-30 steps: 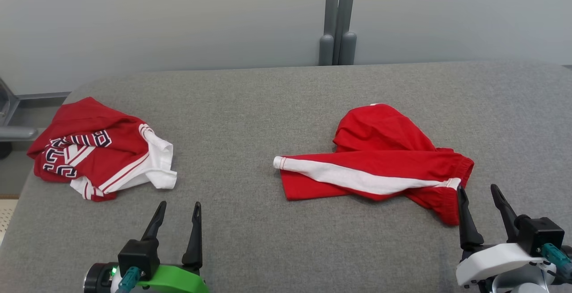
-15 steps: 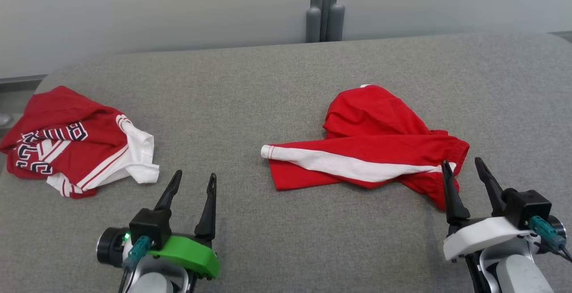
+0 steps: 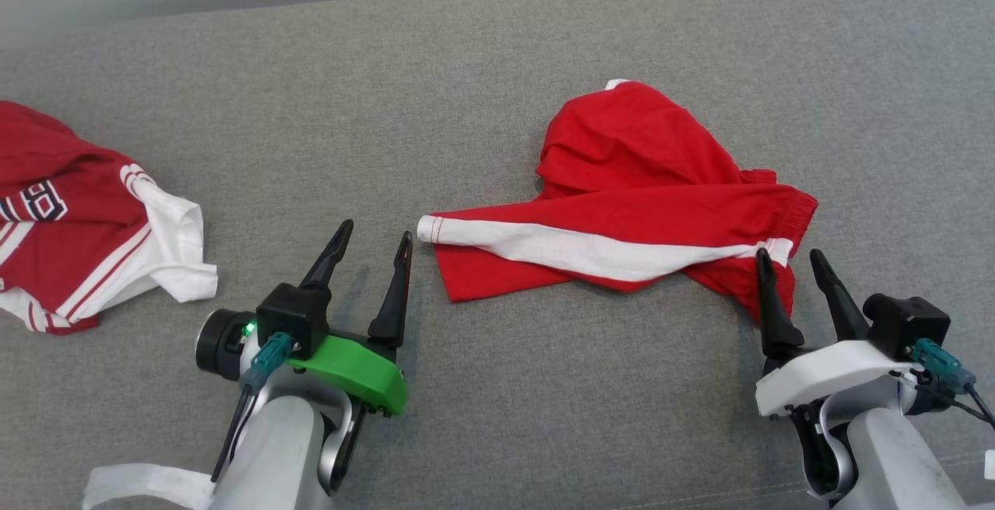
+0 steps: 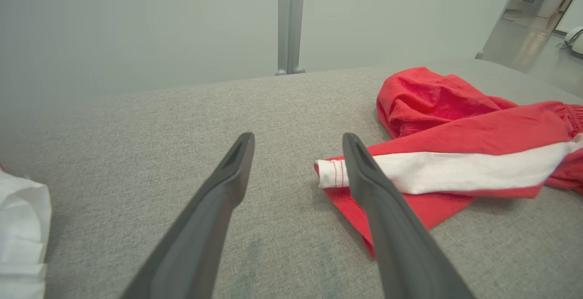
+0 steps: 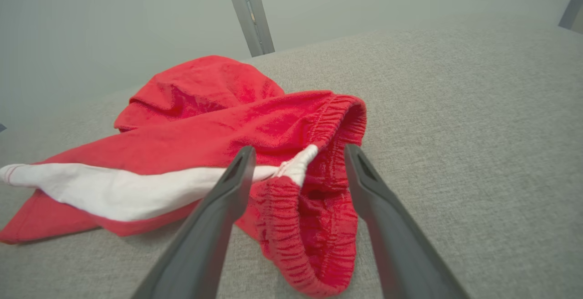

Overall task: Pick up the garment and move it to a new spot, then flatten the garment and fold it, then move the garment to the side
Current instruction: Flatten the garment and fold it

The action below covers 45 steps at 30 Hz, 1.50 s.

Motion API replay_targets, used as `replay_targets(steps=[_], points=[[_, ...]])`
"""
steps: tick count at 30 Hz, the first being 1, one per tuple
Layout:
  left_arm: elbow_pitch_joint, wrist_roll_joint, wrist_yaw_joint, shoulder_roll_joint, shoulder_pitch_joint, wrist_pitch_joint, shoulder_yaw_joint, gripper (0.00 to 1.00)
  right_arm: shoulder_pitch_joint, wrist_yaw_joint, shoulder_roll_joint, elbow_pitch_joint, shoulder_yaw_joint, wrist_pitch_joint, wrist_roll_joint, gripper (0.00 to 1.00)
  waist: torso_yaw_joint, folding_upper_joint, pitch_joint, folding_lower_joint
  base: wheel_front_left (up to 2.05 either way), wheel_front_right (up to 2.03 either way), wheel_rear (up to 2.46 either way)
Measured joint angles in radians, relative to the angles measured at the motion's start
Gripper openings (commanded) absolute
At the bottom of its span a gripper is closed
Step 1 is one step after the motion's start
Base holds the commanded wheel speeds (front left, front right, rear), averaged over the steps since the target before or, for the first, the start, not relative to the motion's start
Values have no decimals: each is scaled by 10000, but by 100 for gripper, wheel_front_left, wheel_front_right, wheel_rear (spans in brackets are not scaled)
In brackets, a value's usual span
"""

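Note:
The garment (image 3: 645,207) is a crumpled pair of red shorts with a white side stripe, lying right of centre on the grey padded surface (image 3: 389,106). My left gripper (image 3: 375,228) is open, just left of the stripe's hem end and apart from it; in the left wrist view the garment (image 4: 455,139) lies beside the right finger of that gripper (image 4: 297,137). My right gripper (image 3: 789,253) is open at the elastic waistband corner. In the right wrist view the bunched waistband of the garment (image 5: 218,121) sits between the fingers of the gripper (image 5: 299,148).
A second red and white shirt (image 3: 85,214) with lettering lies crumpled at the far left; its white edge (image 4: 23,226) shows in the left wrist view. A grey post (image 4: 289,21) and pale wall stand behind the surface. A white strap (image 3: 140,483) hangs by my left arm.
The head camera has tilted down and shifted. Both open grippers have come forward: the left now near the stripe's hem, the right up to the waistband corner. The garment lies as before.

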Motion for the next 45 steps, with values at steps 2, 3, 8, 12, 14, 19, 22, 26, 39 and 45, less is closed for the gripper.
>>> replay_targets(steps=[2, 3, 8, 12, 14, 19, 22, 26, 39, 45], points=[[65, -8, -25, 0, -75, 0, -6, 100, -42, 0, 8, 84, 73, 0, 205, 100, -79, 0, 152, 0, 0, 0, 0], [107, -8, -25, 0, -105, 0, -15, 100, -56, 0, 21, 117, 88, 2, 336, 100, -121, 0, 213, 0, 0, 0, 0], [347, -71, -31, 0, -226, 0, -42, 100, -144, 0, -4, 263, 558, 2, 1024, 100, -288, 0, 390, 0, 0, 0, 0], [441, -203, -40, 0, -310, 0, -128, 100, -391, 0, -146, 453, 955, 2, 1592, 99, -306, 0, 453, 0, 0, 0, 0], [456, -242, -42, 0, -386, 0, -213, 100, -496, 0, -201, 464, 1053, 0, 1835, 95, -291, 0, 480, 0, 0, 0, 0], [556, -316, -42, 0, -431, 0, -332, 100, -612, 0, -267, 464, 1306, 0, 2495, 79, -261, 0, 516, 0, 0, 0, 0], [709, -533, -42, 0, -446, 0, -470, 100, -702, 0, -320, 449, 1461, 0, 2834, 66, -263, 0, 502, 0, 0, 0, 0], [1126, -978, -42, 2, -545, 0, -821, 100, -701, 0, -437, 460, 1546, 2, 3087, 73, -294, 0, 462, -1, 0, 0, 0], [2176, -3243, -44, 420, -1376, 0, -2163, 100, -701, 0, -514, 468, 1751, 0, 3152, 79, -461, 0, 415, -1, 0, 0, 0], [2161, -4274, -44, 884, -1709, 0, -3204, 100, -700, 0, -537, 462, 1848, 2, 3154, 78, -547, 0, 425, -1, 0, 0, 0]])
